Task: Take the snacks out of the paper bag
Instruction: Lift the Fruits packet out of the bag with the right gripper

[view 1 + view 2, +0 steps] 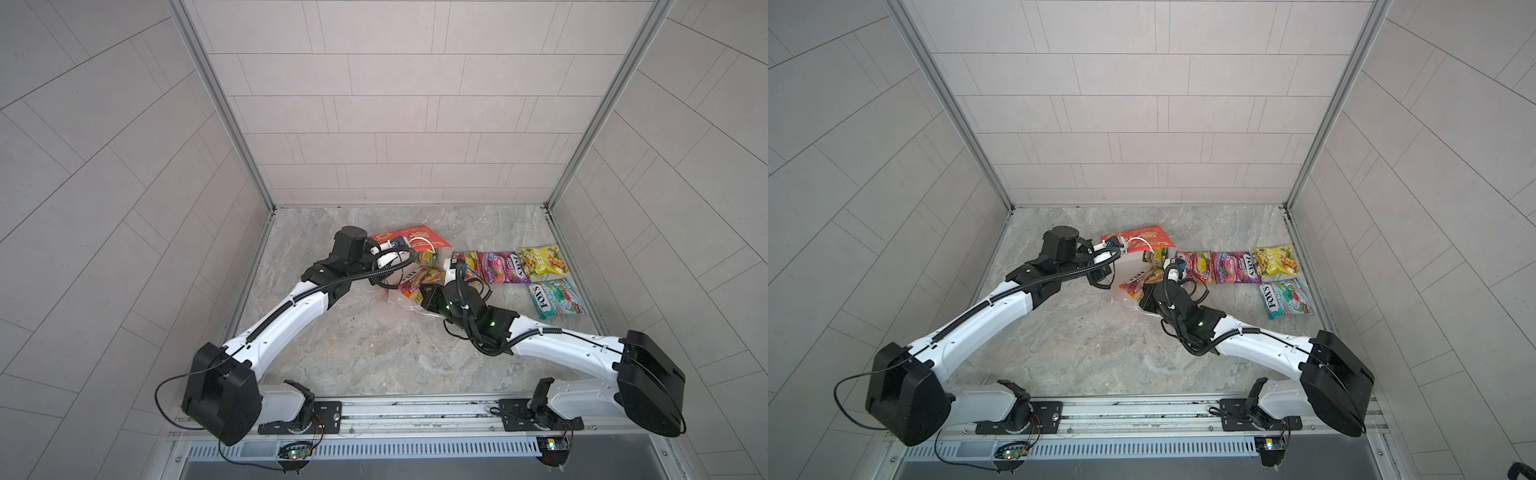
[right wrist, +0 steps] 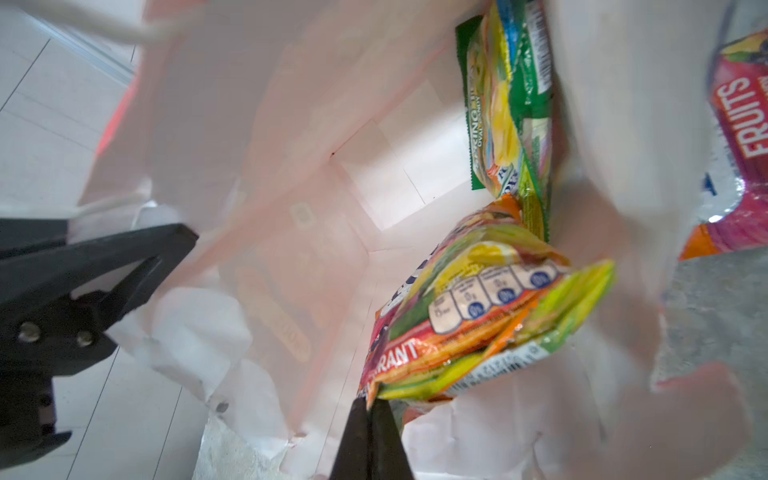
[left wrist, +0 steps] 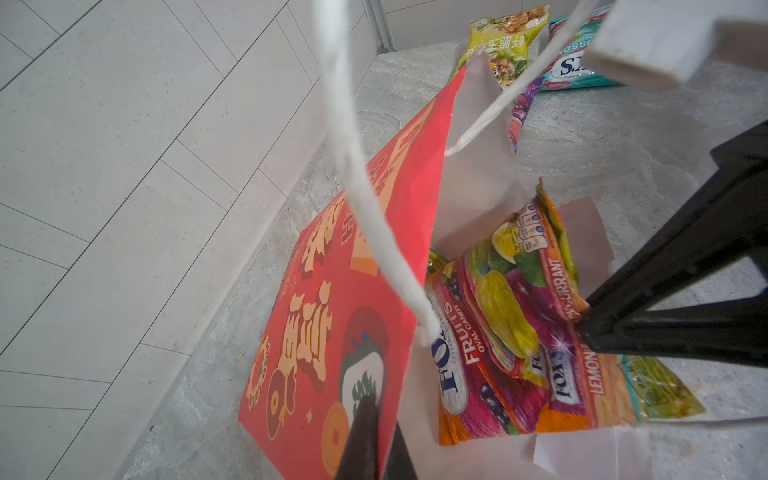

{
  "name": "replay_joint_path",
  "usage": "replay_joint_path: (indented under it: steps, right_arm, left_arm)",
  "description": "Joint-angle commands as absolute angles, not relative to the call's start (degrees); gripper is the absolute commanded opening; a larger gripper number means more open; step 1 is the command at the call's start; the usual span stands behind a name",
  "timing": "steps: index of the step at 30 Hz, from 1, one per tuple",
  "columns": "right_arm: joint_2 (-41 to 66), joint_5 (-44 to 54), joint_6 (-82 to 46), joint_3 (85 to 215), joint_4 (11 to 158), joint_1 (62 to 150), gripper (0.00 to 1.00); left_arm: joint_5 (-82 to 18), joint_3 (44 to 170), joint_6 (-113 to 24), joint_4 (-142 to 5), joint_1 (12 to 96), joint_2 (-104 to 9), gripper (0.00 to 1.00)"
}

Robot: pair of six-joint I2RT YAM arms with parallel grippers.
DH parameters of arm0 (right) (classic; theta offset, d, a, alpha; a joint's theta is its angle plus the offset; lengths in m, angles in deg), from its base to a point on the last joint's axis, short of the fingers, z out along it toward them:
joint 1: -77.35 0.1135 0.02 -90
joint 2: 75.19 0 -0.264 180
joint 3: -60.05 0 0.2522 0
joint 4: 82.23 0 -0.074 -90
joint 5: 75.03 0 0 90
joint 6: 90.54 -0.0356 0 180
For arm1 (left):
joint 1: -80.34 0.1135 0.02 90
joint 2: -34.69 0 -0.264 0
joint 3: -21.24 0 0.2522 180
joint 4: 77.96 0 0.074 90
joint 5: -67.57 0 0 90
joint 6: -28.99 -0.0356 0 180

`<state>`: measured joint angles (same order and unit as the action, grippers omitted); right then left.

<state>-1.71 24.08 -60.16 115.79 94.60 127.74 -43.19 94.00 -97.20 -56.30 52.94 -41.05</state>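
Top views both show the paper bag (image 1: 390,237) lying on its side on the worktop (image 1: 374,353), with its mouth turned toward the right arm. The left gripper (image 1: 390,248) is at the bag's upper rim and the right gripper (image 1: 420,293) reaches across to the mouth. Four snacks lie outside the bag, lined up to the right: a pink-and-yellow packet (image 1: 469,264) just beside the mouth, a purple packet (image 1: 505,268) touching it, a yellow-green packet (image 1: 542,262) next along, and a teal packet (image 1: 557,303) in front of that. This looks like a drop zone chosen to sit within the right arm's easy reach. Left wrist view: the left jaws are pinched shut on the bag's red upper wall, lifting it so the mouth gapes like a tent, and the white cord handle (image 3: 361,187) hangs slack across the frame. I judge this hold is there to keep the paper off the contents and to stop the bag sliding when a packet is drawn out. In the mouth sits the blackcurrant packet (image 3: 511,299), resting on the bag's white lower wall with another packet's edge under it. Right wrist view: the right jaws are closed narrow on a corner of that packet, a sensible grip since the flat glossy foil offers little else to pinch. Deeper in, a green packet (image 2: 511,104) leans against the inner wall, so by my reckoning at least two snacks are not yet out.
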Motion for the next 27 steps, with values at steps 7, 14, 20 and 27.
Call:
replay_joint_path:
  steps: [7, 14, 20, 27]
  right_arm:
    - [-6.60, 10.33, -49.76, 121.01, 92.63, 122.30, 0.00]
    - [-10.98, 3.98, -41.37, 128.02, 82.83, 120.40, 0.00]
    - [-15.24, -0.44, -37.98, 131.52, 76.85, 117.49, 0.00]
    - [-23.60, 1.02, -38.23, 130.36, 71.85, 111.91, 0.00]
  left_arm:
    - [-39.46, 95.82, -95.17, -56.72, 53.27, -42.95, 0.00]
    - [-36.87, 95.82, -93.46, -58.03, 53.79, -43.22, 0.00]
    - [-34.29, 96.17, -91.90, -58.88, 54.46, -43.76, 0.00]
    - [-30.88, 96.26, -89.10, -60.11, 55.66, -43.70, 0.00]
